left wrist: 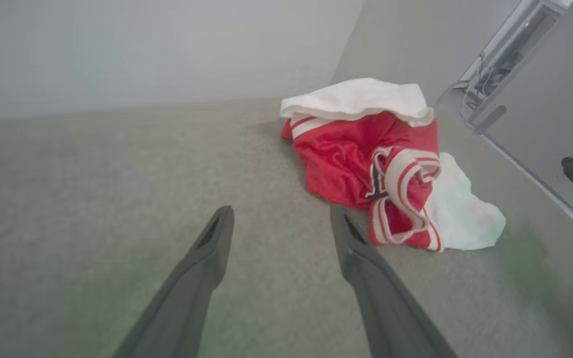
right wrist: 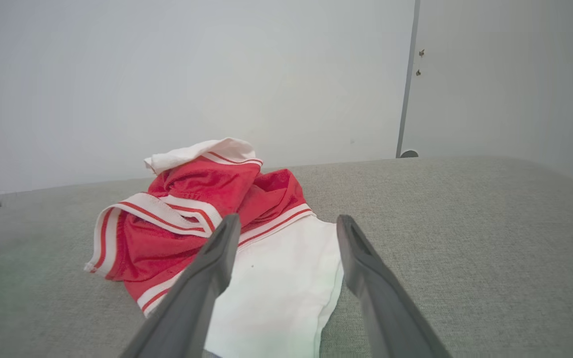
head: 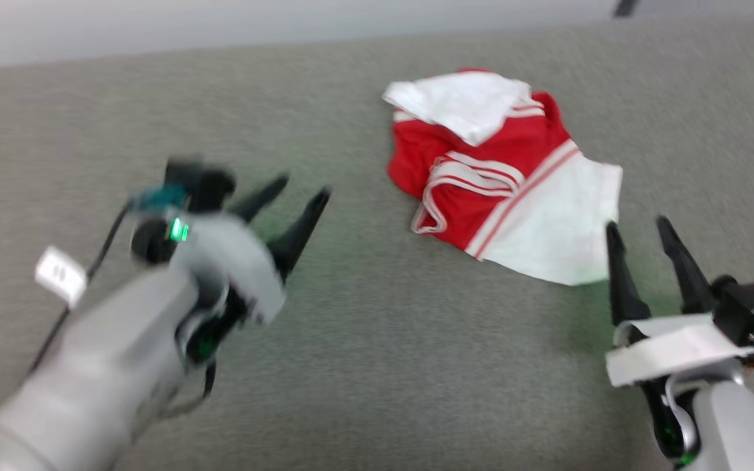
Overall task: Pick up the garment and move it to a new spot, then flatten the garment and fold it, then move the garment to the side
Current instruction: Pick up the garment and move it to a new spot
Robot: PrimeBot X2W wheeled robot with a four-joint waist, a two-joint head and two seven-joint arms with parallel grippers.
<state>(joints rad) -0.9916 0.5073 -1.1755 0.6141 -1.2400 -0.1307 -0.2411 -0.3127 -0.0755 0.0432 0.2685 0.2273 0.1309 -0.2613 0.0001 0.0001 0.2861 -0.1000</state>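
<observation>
I have my left tool [head: 305, 185], two long dark tapered fingers, at the left of the head frame. It points up and to the right, jaws spread wide and empty. Its blurred pale grey left forearm [head: 108, 353] enters from the lower left corner. My right tool [head: 636, 224], at lower right, points upward, likewise spread and empty, above its pale grey right forearm [head: 734, 422].
</observation>
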